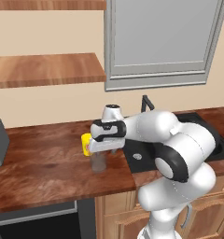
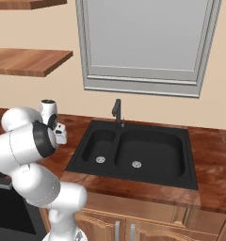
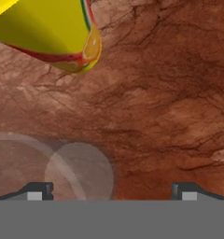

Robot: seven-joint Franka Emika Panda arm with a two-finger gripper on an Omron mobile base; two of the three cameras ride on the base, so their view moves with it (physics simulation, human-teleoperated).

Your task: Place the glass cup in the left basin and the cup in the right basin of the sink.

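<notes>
Step in hand, by judgement: grasp of glass cup (image 1: 99, 161), not yet done. To do well: centre first, because in hand view glass cup (image 3: 79, 170) sits near left fingertip (image 3: 35, 192), not in middle of gap. Then lower straight, close gently, as thin clear wall probably slips easy. Also keep clear of cup (image 1: 87, 144), which stands just beside glass cup on its far side; a bump can tip it.

Gripper (image 1: 102, 148) wide open, holds nothing; in hand view gripper (image 3: 112, 191) shows part of glass cup and bare wood between tips. Arm reaches left from base, forearm about level, hand turned down, directly above glass cup and near counter (image 1: 44, 168).

Both cups on counter, left of sink (image 2: 133, 150), not far from its edge. Left basin (image 2: 100, 147) and right basin (image 2: 152, 153) look empty, w/ tap (image 2: 117, 111) at back of sink.
</notes>
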